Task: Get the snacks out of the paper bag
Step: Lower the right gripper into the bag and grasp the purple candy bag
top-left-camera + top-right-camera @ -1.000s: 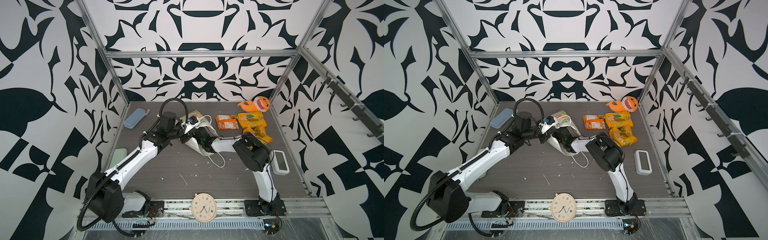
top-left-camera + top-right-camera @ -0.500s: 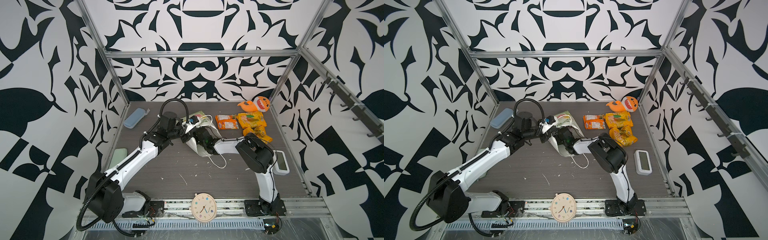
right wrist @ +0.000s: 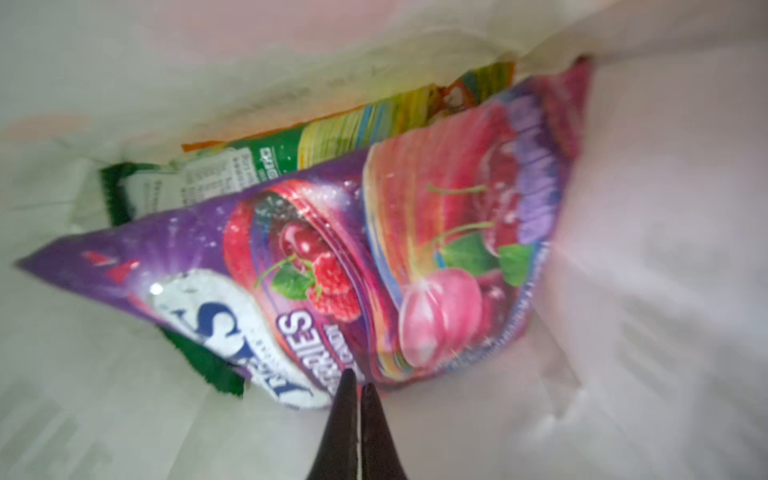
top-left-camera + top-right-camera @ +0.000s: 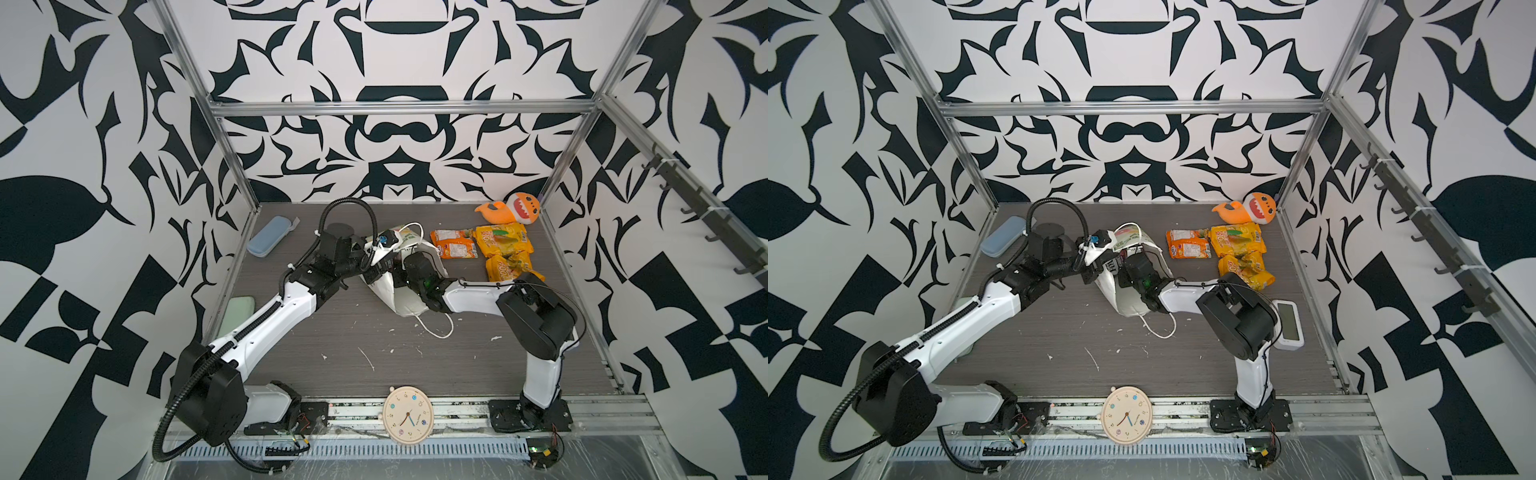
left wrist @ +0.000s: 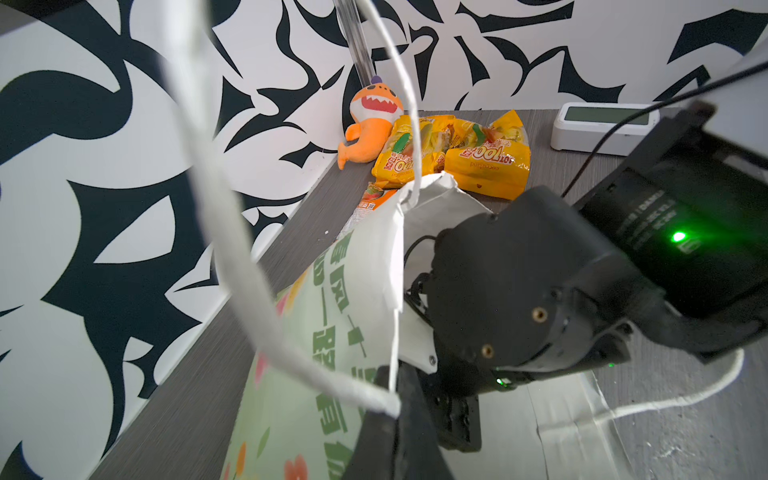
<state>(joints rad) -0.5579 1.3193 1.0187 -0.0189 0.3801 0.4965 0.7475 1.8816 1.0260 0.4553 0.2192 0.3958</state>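
The left gripper (image 5: 392, 399) clamps the paper bag (image 5: 332, 291) rim; the right gripper (image 3: 356, 384), pinching only the purple packet (image 3: 374, 249) edge, may slip off

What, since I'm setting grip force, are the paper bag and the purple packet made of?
The paper bag looks like matte white paper, judging by its creases and ragged rim. The purple packet is probably glossy plastic film, given its glints and crinkles.
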